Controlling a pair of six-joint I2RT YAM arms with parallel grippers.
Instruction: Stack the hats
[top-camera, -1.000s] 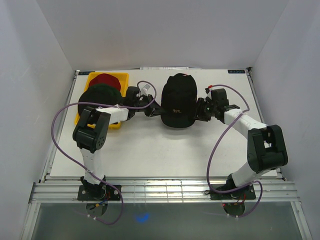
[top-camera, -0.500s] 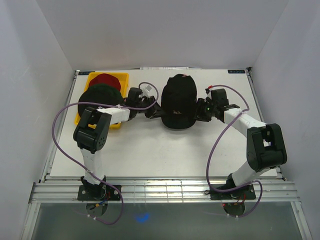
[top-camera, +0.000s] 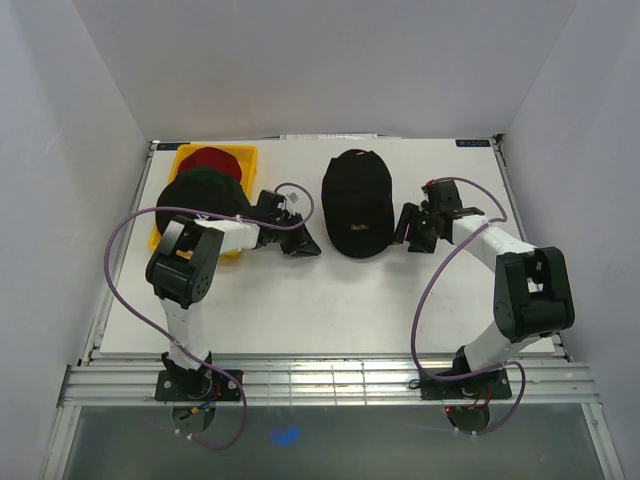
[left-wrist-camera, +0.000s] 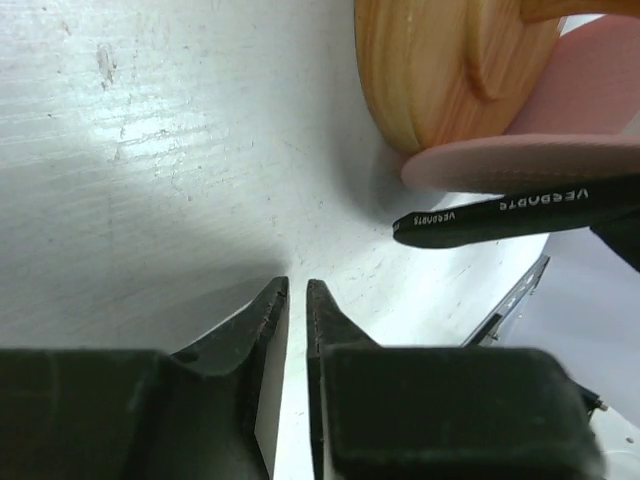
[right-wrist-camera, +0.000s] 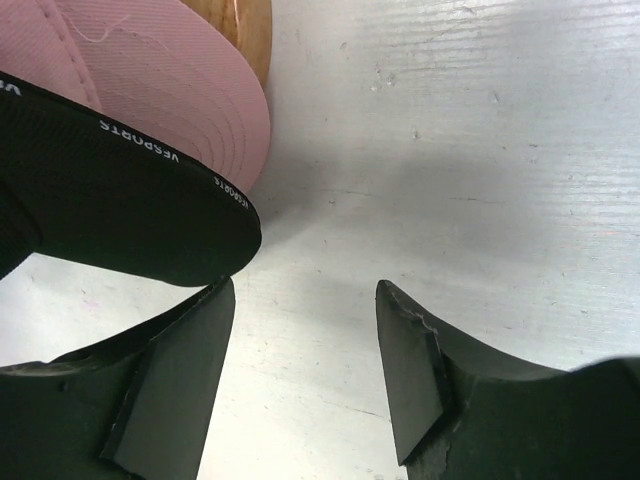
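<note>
A black hat (top-camera: 357, 203) with a small gold logo sits in the middle of the table over a wooden stand (left-wrist-camera: 440, 70); its pink-lined brim (right-wrist-camera: 150, 80) shows from below. A dark green hat (top-camera: 200, 192) and a red hat (top-camera: 212, 160) lie on the yellow tray (top-camera: 176, 158) at the left. My left gripper (top-camera: 304, 245) (left-wrist-camera: 297, 285) rests low on the table just left of the black hat, its jaws a narrow slit apart with nothing between them. To the hat's right, my right gripper (top-camera: 408, 228) (right-wrist-camera: 305, 300) is wide open and empty, its fingertips just clear of the brim edge.
White walls close in the table on three sides. Purple cables loop beside both arms. The white tabletop (top-camera: 330, 300) stretches bare between the hat and the arm bases.
Both grippers have let go of the black hat's edges and drawn back from it. The right jaws have widened. The hat has settled lower on the stand.
</note>
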